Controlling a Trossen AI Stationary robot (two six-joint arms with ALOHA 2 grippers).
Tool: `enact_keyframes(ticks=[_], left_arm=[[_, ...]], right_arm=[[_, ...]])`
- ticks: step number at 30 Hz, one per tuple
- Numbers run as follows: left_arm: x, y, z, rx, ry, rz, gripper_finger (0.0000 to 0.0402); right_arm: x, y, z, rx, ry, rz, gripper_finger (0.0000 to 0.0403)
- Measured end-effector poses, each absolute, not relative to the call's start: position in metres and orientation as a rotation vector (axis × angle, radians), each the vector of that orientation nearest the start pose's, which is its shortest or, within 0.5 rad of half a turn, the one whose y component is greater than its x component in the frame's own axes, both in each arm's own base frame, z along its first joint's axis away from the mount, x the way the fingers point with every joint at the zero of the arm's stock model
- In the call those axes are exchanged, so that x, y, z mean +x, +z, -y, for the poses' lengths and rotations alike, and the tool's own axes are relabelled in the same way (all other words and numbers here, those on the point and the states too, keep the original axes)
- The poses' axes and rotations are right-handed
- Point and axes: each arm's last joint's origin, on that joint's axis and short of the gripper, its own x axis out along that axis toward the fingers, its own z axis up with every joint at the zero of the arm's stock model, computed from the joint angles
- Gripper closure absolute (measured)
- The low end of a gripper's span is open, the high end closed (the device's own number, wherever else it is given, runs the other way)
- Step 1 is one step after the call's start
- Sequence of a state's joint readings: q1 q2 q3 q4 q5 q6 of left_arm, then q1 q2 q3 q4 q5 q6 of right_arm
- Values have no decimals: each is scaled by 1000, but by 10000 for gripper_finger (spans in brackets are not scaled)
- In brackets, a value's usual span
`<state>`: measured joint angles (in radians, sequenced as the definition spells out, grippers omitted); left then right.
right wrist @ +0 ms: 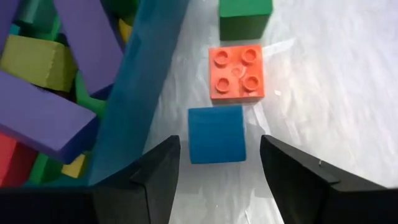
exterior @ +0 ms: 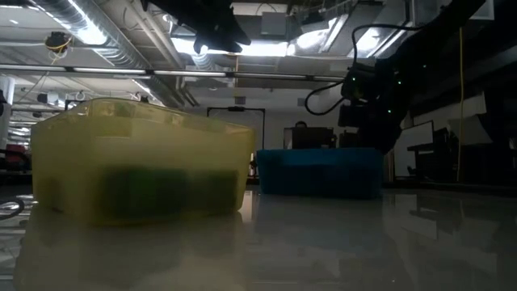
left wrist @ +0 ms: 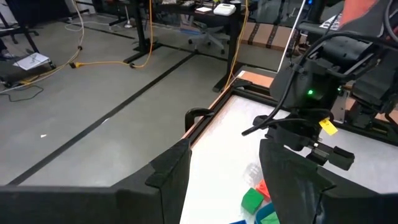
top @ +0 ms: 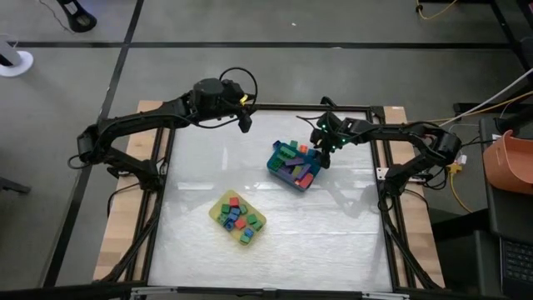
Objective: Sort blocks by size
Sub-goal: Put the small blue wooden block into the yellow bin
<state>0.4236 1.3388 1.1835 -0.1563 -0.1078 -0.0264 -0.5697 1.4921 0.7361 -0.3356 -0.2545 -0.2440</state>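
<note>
Yellow translucent plastic forms the near tray (top: 218,210), which rests on the white tabletop (top: 333,242) and holds a cluster of short blocks (top: 236,218) in green, red, blue and orange. Beyond it, toward the middle of the tabletop, the teal-blue tray (top: 273,162) holds longer blocks (right wrist: 43,118), purple bars among green, yellow and red pieces. The right tool (top: 325,152) hangs just beside this tray's far-right wall with its two dark fingers (right wrist: 158,174) spread apart and nothing between them. In the right wrist view three loose blocks lie on the tabletop outside the tray wall: a blue cube (right wrist: 216,134) sits in line with the gap between the fingers, close to the wall; an orange studded block (right wrist: 236,72) lies just beyond the blue cube, nearly touching it; and a green block (right wrist: 245,16) lies just past the orange one. The left tool (top: 245,122) is held above the far edge of the tabletop, well apart from both trays, with its fingers (left wrist: 171,171) open and empty.
</note>
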Motion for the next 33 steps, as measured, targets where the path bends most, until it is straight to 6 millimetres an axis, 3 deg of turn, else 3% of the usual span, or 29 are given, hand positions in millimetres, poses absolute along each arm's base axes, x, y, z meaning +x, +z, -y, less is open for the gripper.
enact_keyframes(ticks=[7, 16, 19, 25, 29, 33], left_arm=[[274, 352, -127, -75, 531, -305, 221], [274, 350, -127, -81, 531, -322, 221], [274, 350, -127, -82, 531, -324, 221], [274, 350, -127, -79, 531, -326, 221], [274, 350, -127, -79, 531, -326, 221], [274, 350, -127, -79, 533, -325, 221]], right_arm=[[227, 157, 136, 218, -148, -1012, 180], [233, 141, 141, 226, -153, -1036, 181], [235, 137, 142, 227, -152, -1034, 197], [237, 137, 143, 220, -152, -1011, 271], [239, 141, 144, 223, -152, -1015, 273], [247, 157, 149, 232, -152, -1039, 272]])
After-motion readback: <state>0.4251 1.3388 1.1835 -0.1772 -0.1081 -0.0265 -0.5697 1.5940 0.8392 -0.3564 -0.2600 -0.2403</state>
